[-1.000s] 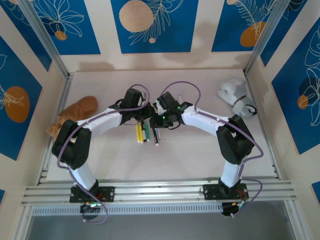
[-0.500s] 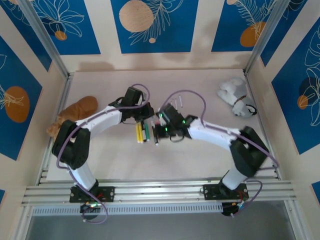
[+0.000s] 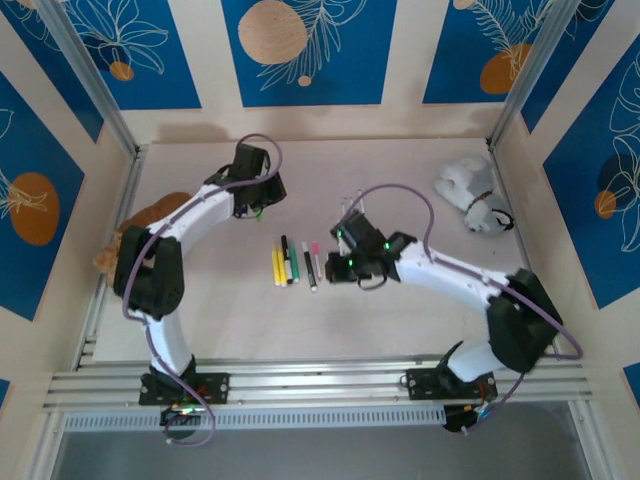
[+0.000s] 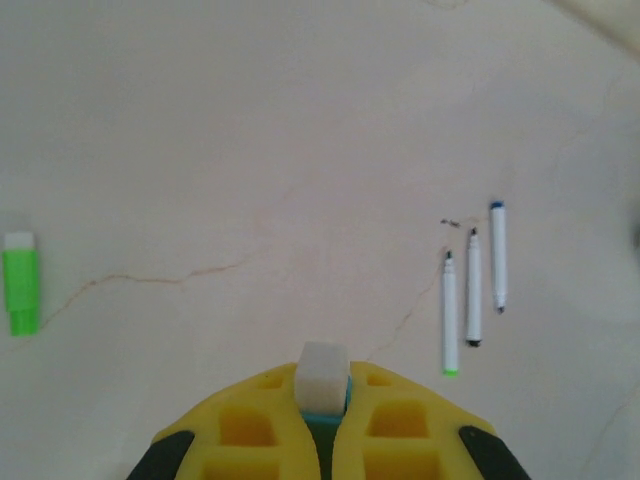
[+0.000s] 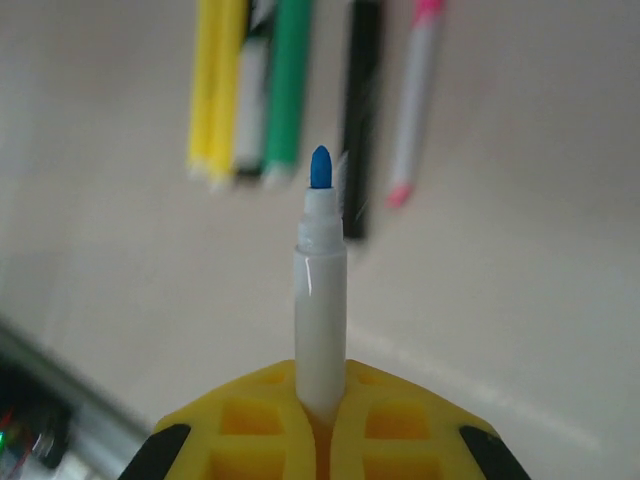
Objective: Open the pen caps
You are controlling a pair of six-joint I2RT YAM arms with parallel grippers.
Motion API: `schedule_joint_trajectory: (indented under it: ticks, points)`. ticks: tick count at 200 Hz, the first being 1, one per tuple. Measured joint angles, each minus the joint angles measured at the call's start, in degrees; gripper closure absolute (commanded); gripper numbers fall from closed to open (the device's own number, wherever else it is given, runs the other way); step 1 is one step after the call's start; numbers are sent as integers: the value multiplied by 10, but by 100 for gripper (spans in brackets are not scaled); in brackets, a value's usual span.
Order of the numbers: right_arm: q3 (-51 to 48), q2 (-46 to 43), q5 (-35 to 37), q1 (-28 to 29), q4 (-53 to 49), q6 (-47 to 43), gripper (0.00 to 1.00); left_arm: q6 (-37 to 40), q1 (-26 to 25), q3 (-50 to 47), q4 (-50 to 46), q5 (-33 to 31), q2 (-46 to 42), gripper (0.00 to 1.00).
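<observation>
The left gripper (image 4: 322,405) was clenched on a small pale cap (image 4: 322,372), which stood out from its grip above the far left part of the table (image 3: 420,330). The right gripper (image 5: 320,405) was closed around a white pen body (image 5: 320,290). Its blue tip pointed away from the wrist and was bare, so this pen appeared already opened, and the two halves were well apart. To finish the step well, I would judge that the cap should be lowered close to the surface before the grip lets go, because such a round stubby piece rolls easily. A good place seemed near the loose green cap (image 4: 20,283), away from the three uncapped pens (image 4: 473,290). The pen body should go down flat and not on the row of pens (image 3: 295,265) just beside the right gripper, which probably wait for opening. There was free room in the middle and the near part of the table. The orange soft toy (image 3: 160,218) lay near the left arm's elbow and the white soft toy (image 3: 470,192) lay at the far right. Walls closed three sides.
</observation>
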Motion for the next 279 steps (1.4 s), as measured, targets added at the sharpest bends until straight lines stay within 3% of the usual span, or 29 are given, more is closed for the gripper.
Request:
schedule_joint_trajectory:
  ticks: [31, 74, 110, 136, 163, 207, 231, 279]
  points:
    - [127, 143, 26, -74, 1, -52, 100, 76, 0, 113, -98, -39, 74, 100]
    - [244, 282, 32, -127, -17, -89, 100, 125, 1, 131, -174, -74, 127, 100]
    - [336, 353, 38, -138, -56, -108, 100, 131, 2, 157, -210, -94, 177, 100]
    - [401, 390, 49, -138, -87, -124, 99, 135, 6, 179, -232, -103, 203, 100]
    - [441, 416, 64, -139, -110, -134, 88, 140, 13, 193, -246, -107, 218, 100]
    - [456, 435, 78, -141, -145, -139, 78, 141, 24, 212, -261, -113, 239, 100]
    - [457, 438, 85, -141, -155, -140, 75, 144, 25, 216, -268, -117, 240, 88]
    - [466, 438, 101, -141, -166, -140, 72, 145, 28, 234, -284, -125, 244, 80]
